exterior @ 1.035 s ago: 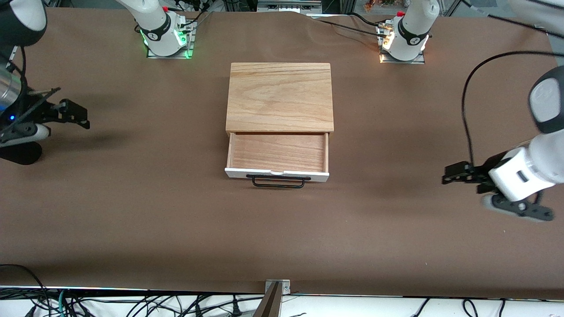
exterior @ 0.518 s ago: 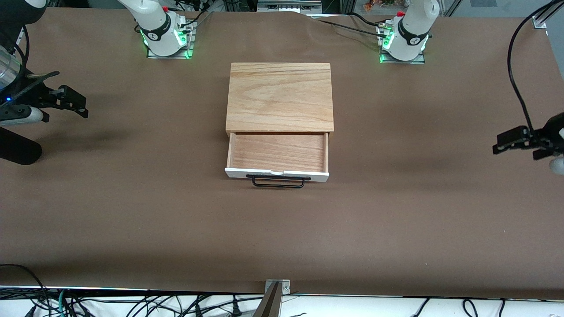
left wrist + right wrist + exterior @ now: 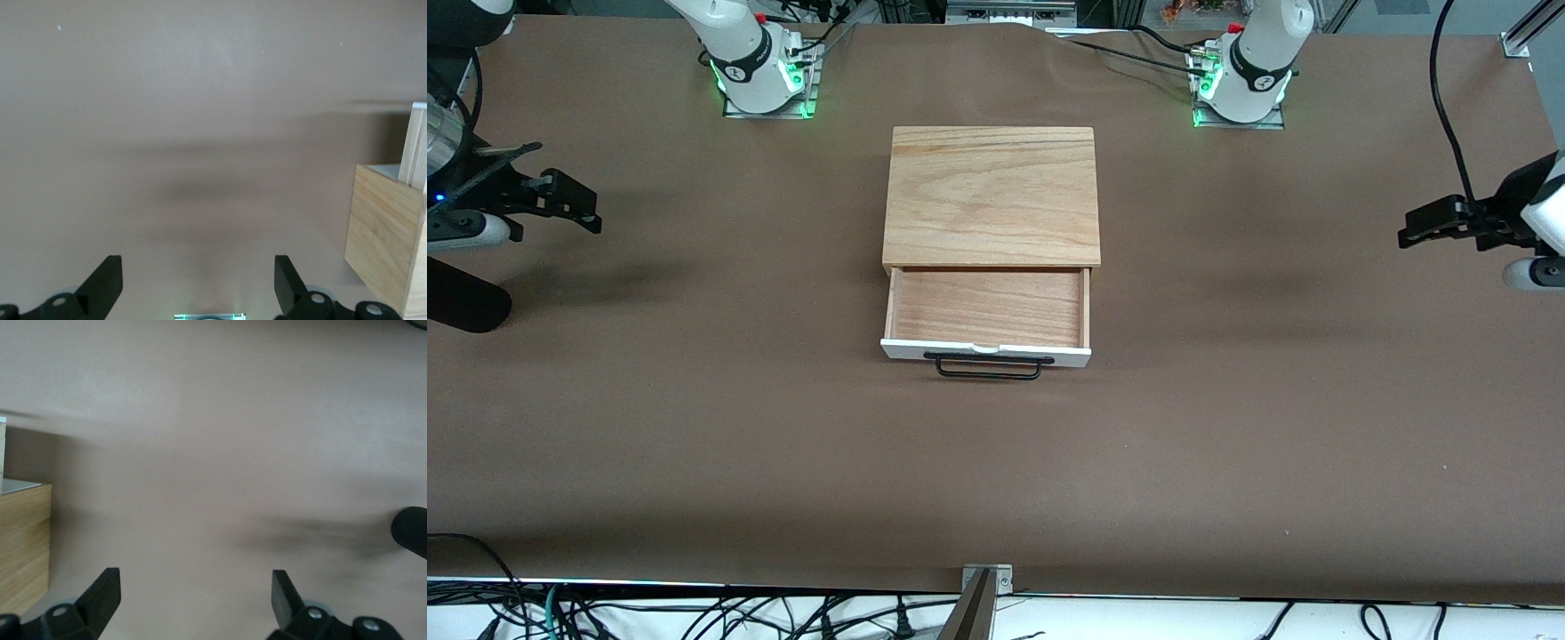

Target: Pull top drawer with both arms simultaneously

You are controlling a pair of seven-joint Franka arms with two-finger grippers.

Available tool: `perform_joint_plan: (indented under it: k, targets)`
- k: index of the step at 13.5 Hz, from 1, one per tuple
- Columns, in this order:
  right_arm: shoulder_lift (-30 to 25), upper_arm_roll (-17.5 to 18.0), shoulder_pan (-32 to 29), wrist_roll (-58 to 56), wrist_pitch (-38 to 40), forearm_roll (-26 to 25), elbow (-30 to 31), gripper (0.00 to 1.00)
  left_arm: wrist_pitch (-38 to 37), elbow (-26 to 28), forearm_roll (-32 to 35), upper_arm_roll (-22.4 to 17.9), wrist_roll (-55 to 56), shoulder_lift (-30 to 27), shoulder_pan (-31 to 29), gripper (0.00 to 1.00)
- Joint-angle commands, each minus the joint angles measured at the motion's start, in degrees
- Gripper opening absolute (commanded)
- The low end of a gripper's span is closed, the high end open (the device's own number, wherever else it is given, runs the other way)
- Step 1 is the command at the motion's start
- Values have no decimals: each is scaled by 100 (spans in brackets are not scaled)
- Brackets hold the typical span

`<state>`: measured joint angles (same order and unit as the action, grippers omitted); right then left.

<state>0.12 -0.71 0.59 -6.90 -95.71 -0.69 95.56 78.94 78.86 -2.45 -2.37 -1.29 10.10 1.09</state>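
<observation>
A: Brown matte table [image 3: 694,427], light-wood box [image 3: 991,196] with a wood-grain top board in the middle, closer to the arm bases than to the front camera

B: drawer?

A: top drawer [image 3: 987,311], shallow light-wood tray with white front panel and wide black wire handle [image 3: 988,366], stands pulled out of the box toward the front camera, tray inside bare wood, small notch in the panel's upper edge

B: left gripper?

A: small black two-finger left gripper [image 3: 1427,224] hangs over bare table at the left arm's end, well apart from the drawer, fingers spread wide, pinching nothing. Left wrist view shows both fingertips [image 3: 107,283] apart over brown table, corner of the box at the edge of that view

B: right one?

A: black right gripper [image 3: 574,203] over bare table at the right arm's end, also well apart from the box, fingers spread, nothing between them. Right wrist view: fingertips [image 3: 283,593] wide apart, box side at the edge

B: anything touching the handle?

A: no, neither gripper touches it. Green lights on both white arm bases [image 3: 760,76], black cables [image 3: 694,613] along the table's near edge
</observation>
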Motion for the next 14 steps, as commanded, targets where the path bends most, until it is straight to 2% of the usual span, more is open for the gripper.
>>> perform_joint_plan:
  k: [1,8,11,14]
  targets:
    - [14,27,-68,83,131,-71,-107,100,428,859,-53,-1,23,-588,22,100]
    - [14,36,-50,101,131,-54,-107,100,429,684,-36,78,23,-448,84,100]
    - [14,36,-50,101,131,-54,-107,100,429,350,-36,78,14,-237,75,100]
    - [14,36,-50,101,132,-45,-107,100,429,341,-45,70,23,-237,66,100]
